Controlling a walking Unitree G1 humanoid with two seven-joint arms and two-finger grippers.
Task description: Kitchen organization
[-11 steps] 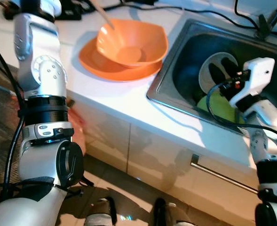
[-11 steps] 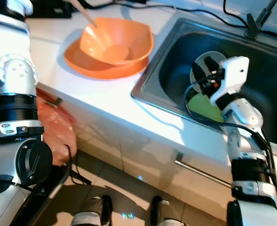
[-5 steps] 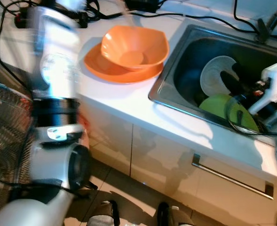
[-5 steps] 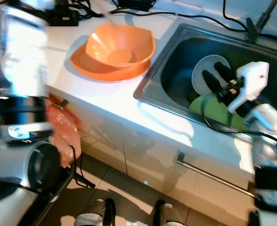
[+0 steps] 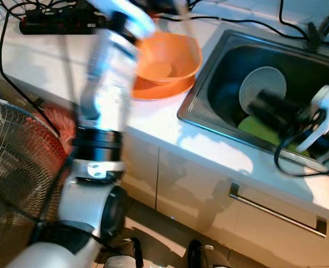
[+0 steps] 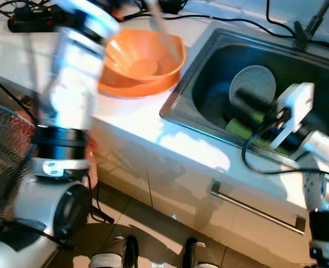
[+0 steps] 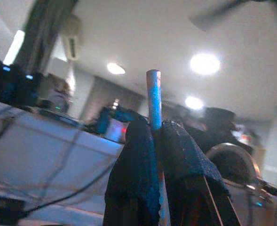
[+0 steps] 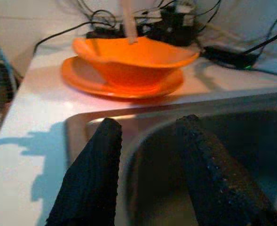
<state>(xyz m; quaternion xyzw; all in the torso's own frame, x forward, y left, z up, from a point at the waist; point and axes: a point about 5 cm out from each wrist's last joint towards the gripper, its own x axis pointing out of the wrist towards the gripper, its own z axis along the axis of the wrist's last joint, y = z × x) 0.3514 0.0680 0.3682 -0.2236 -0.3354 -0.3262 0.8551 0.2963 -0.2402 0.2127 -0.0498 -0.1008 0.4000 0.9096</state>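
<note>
An orange bowl (image 5: 167, 58) sits in an orange plate (image 5: 153, 88) on the white counter left of the sink (image 5: 206, 114). A thin pale utensil handle (image 8: 128, 19) is held in the air above the bowl. My left gripper (image 7: 153, 125) is shut on that handle, and the blurred left arm (image 5: 111, 72) reaches up across the counter toward the bowl. In the sink a round white plate (image 5: 263, 86) leans above a green plate (image 5: 259, 129). My right gripper (image 8: 148, 123) hovers open over the sink with nothing between its fingers (image 5: 270, 109), close above the green plate.
A fan grille (image 5: 13, 167) stands at the lower left beside a red bag (image 5: 58, 120). A power strip (image 5: 47, 23) and cables run along the counter's back. Below the counter is a cabinet with a bar handle (image 5: 276, 209).
My left arm has swung right across the view toward the bowl, carrying the utensil handle rightward. The right gripper has drawn back a little from the white plate. The camera has shifted too.
</note>
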